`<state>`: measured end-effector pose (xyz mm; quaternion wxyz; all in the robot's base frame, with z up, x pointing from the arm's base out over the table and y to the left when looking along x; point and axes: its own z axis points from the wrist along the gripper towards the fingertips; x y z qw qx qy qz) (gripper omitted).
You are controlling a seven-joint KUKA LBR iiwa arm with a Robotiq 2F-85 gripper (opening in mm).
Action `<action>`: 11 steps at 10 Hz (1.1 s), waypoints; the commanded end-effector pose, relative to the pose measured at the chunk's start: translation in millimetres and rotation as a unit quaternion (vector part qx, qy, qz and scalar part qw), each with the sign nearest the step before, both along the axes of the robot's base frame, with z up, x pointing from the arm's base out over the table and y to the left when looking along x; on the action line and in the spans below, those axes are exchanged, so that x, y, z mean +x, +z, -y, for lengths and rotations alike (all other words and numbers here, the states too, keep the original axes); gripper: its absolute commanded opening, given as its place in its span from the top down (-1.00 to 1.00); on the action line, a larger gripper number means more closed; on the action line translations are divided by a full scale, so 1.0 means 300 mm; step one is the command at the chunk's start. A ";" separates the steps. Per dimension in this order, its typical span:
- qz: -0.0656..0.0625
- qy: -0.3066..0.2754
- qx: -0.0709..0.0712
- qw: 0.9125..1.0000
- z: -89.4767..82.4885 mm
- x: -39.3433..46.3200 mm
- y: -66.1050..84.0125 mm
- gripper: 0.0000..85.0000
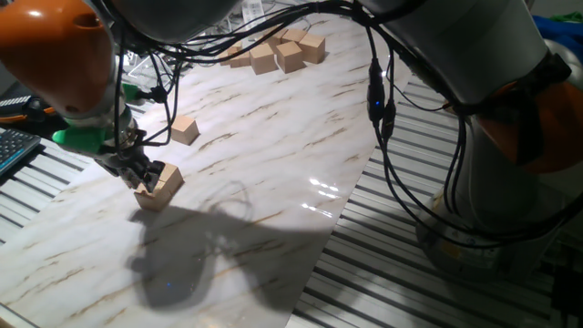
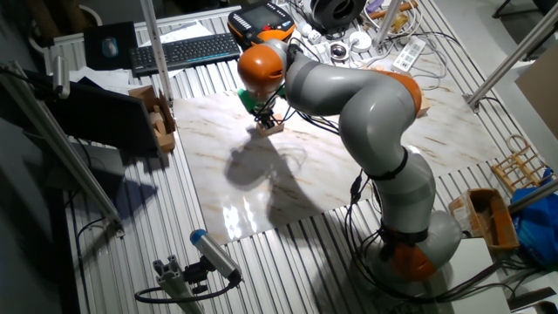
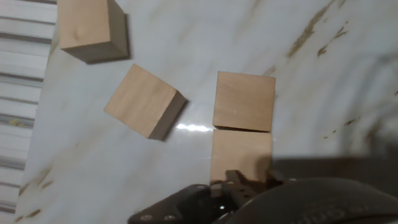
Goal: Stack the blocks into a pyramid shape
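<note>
My gripper (image 1: 146, 178) is low over the left part of the marble board, its fingers closing on a tan wooden block (image 1: 167, 180) that sits at table height. In the hand view this block (image 3: 241, 155) lies edge to edge with a second block (image 3: 244, 101), and the gripper body hides its near side. A third block (image 3: 144, 101) rests turned at an angle just to the left, also seen as the loose block (image 1: 185, 129). Another block (image 3: 87, 28) stands by the board's edge. No stepped heap shows near the gripper.
Several more tan blocks (image 1: 278, 53) lie grouped at the far end of the marble board (image 1: 273, 164). Ribbed metal table (image 1: 410, 255) surrounds the board. Black cables (image 1: 378, 109) hang from the arm. A keyboard (image 2: 183, 51) lies beyond the board.
</note>
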<state>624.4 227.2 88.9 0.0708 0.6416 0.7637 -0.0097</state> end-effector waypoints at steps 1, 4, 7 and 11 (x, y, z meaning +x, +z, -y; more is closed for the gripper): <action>-0.002 -0.004 0.010 1.000 -0.004 -0.002 -0.001 1.00; -0.001 -0.025 0.033 0.999 -0.046 -0.018 -0.015 1.00; 0.013 -0.033 0.045 0.998 -0.066 -0.011 -0.048 1.00; 0.030 -0.040 0.052 0.997 -0.078 -0.003 -0.080 1.00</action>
